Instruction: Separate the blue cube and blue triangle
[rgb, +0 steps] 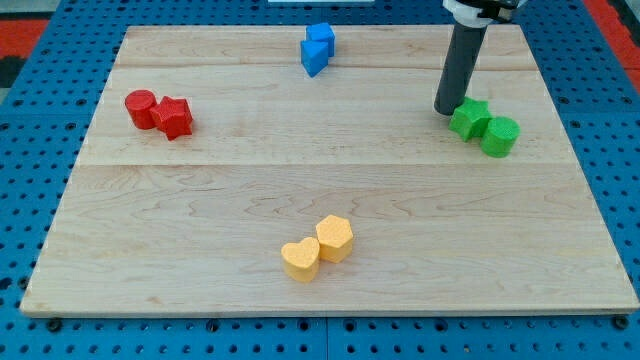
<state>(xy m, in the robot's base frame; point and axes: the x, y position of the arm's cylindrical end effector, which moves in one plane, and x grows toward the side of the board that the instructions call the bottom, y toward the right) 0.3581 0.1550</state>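
- The scene is lit brightly and evenly from above; only short, soft shadows are cast beneath the blocks
- A faint sheen is seen on the wooden board (330, 190); focus is held sharp throughout; no edge distortion is noticed

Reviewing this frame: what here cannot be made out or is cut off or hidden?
- Arm above the rod: cut off by the view's top edge.
- Green star: its left side partly hides my tip; contact unclear.
- Blue cube and blue triangle: whether they touch is unclear; they overlap in the camera view.
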